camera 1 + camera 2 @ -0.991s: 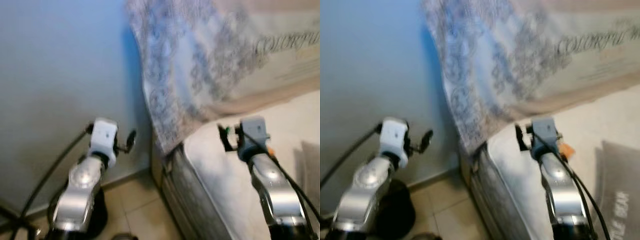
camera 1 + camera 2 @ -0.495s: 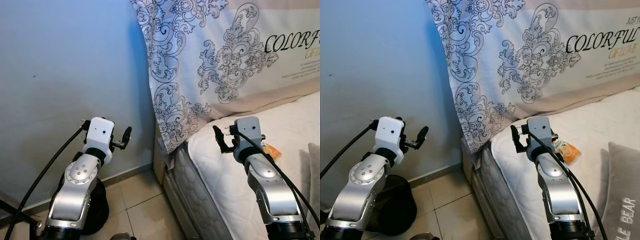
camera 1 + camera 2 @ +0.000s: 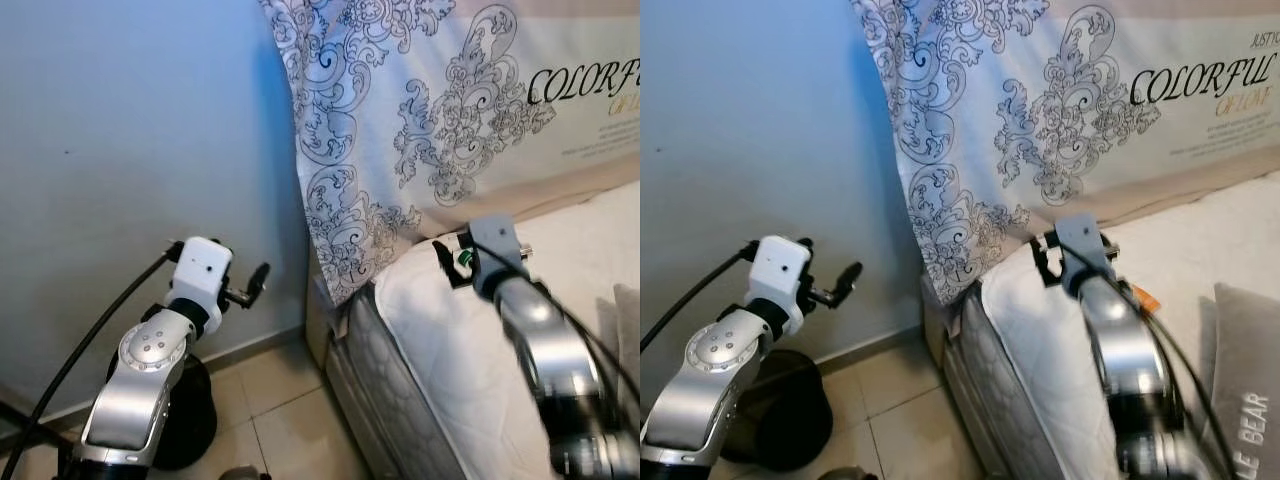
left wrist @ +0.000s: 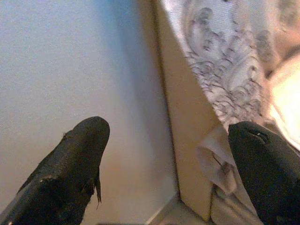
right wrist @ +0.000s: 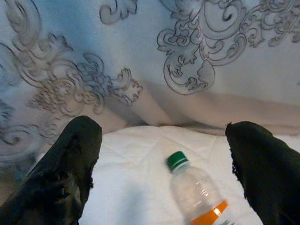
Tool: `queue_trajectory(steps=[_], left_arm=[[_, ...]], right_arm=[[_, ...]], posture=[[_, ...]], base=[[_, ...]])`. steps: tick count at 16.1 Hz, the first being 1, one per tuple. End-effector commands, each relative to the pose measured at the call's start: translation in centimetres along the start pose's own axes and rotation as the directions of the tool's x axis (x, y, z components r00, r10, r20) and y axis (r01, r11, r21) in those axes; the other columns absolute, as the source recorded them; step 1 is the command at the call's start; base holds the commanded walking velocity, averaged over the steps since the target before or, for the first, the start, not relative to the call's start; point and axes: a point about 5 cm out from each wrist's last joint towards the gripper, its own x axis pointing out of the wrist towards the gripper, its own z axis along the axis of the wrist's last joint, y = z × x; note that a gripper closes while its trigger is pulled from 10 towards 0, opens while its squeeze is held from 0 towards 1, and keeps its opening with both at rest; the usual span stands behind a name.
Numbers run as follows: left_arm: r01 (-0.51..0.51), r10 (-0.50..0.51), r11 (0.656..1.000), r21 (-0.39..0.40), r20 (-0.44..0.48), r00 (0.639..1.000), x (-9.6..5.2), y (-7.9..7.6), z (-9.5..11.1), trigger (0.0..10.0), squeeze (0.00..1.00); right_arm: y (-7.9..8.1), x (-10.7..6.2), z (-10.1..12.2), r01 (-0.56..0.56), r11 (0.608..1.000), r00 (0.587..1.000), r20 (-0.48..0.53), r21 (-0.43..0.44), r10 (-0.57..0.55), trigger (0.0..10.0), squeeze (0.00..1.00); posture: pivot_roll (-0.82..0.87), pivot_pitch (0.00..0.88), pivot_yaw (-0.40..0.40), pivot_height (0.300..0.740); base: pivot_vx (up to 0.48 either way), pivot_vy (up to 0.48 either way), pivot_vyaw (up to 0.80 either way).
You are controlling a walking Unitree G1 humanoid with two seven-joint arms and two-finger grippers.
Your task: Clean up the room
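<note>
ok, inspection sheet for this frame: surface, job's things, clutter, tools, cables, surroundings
surface: white mattress, quilted side panel, bare near its corner.
job's things: clear bottle, green cap, orange label, lying on the mattress just ahead of the right tool.
clutter: grey cushion at the right edge of the mattress.
tools: right tool open, over the mattress, aimed at the bottle; left tool open, raised over the floor toward the wall.
cables: black cable along the left arm; another along the right arm.
surroundings: blue wall; patterned pillow upright at the bed head; tiled floor; dark round object by the wall.
</note>
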Motion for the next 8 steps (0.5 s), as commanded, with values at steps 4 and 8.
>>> queue_trajectory(steps=[4, 8], left_arm=[[0.109, -0.108, 0.991, 0.081, -0.018, 0.994, 0.0, 0.3, 0.9, 10.0, 0.00], [0.215, -0.216, 0.965, 0.148, -0.006, 0.976, -0.9, 0.9, 2.3, 10.0, 0.00]], right_arm=[[-4.6, 2.0, -0.3, 0.018, 0.985, 0.991, -0.130, -0.169, -0.040, 10.0, 1.00], [-7.3, 2.6, -0.3, 0.022, 0.975, 0.980, -0.190, -0.219, -0.065, 10.0, 1.00]], posture=[[0.04, 0.000, -0.015, 0.740], [0.04, 0.048, 0.011, 0.740]], base=[[0.000, 0.000, 0.00], [0.000, 0.000, 0.00]])
